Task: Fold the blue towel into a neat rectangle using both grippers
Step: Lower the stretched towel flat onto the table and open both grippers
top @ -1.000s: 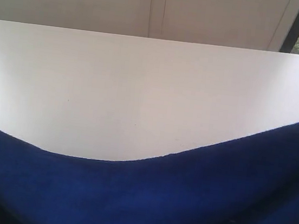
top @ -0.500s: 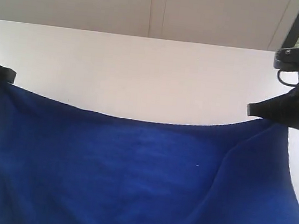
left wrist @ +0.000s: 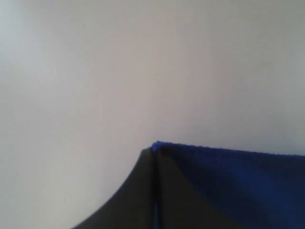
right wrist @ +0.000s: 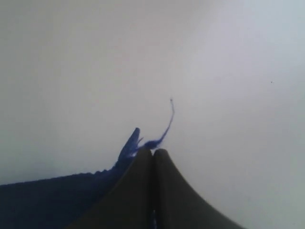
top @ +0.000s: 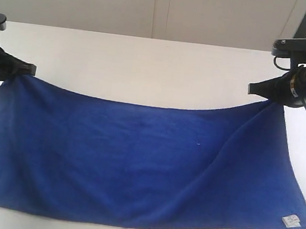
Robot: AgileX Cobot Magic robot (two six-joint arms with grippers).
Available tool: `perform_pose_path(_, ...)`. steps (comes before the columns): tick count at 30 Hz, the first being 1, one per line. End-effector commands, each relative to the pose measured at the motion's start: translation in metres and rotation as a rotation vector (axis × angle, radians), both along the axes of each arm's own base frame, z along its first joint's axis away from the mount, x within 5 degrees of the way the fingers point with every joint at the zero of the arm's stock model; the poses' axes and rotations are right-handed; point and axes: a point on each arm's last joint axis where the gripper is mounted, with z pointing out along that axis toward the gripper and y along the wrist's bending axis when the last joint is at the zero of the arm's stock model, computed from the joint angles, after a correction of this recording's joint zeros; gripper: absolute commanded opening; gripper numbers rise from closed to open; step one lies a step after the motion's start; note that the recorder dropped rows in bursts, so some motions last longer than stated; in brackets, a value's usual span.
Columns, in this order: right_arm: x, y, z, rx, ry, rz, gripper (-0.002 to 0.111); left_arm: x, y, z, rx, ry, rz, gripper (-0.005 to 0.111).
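- Blue towel [top: 141,163] is seen spread across the white tabletop [top: 147,69] in the exterior view, its far edge held up at both corners and sagging in a shallow curve between them.
- Its near edge lies on the tabletop, close to the front; a small white label [top: 291,220] shows at the near right corner.
- The left hand [top: 31,69] is clenched on the far left corner, and the right hand [top: 252,89] is clenched on the far right corner.
- No clear fold line is seen, though a second layer under the cloth cannot be ruled out; slack creases run down from the right corner.
- By judgement the task is at an early stage: both corners are gripped, but the held edge is not yet laid onto the near edge, and any further fold and squaring are left.
- In the left wrist view the closed fingers [left wrist: 143,191] are shown pressed together with the towel's hemmed corner [left wrist: 162,147] caught at their tip, a detail too small to be made out from the exterior view.
- In the right wrist view the pinched corner and a loose blue loop [right wrist: 167,121] standing up past the fingertips [right wrist: 152,160] are shown; this loop is hidden in the exterior view.
- Only the exterior view gives the whole cloth, its sag and the label; the wrist views show just corner and bare tabletop.
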Motion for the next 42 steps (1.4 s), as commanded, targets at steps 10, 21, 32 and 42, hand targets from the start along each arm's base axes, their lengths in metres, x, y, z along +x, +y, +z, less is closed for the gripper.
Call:
perform_pose_path(10, 0.031, -0.017, -0.033, 0.033, 0.015, -0.001, 0.0, 0.03, 0.006, -0.024, -0.001, -0.021, 0.041, 0.0)
perform_pose_path(21, 0.043, -0.014, -0.032, 0.048, -0.014, 0.018, 0.0, 0.036, 0.011, -0.035, 0.011, -0.051, 0.062, 0.0)
perform_pose_path(32, 0.048, -0.013, -0.044, 0.038, 0.005, 0.041, 0.0, 0.036, 0.011, -0.039, 0.021, -0.043, 0.053, 0.0)
perform_pose_path(42, 0.047, -0.015, -0.038, 0.028, 0.0, 0.017, 0.049, 0.035, 0.011, -0.029, 0.028, -0.059, 0.041, 0.058)
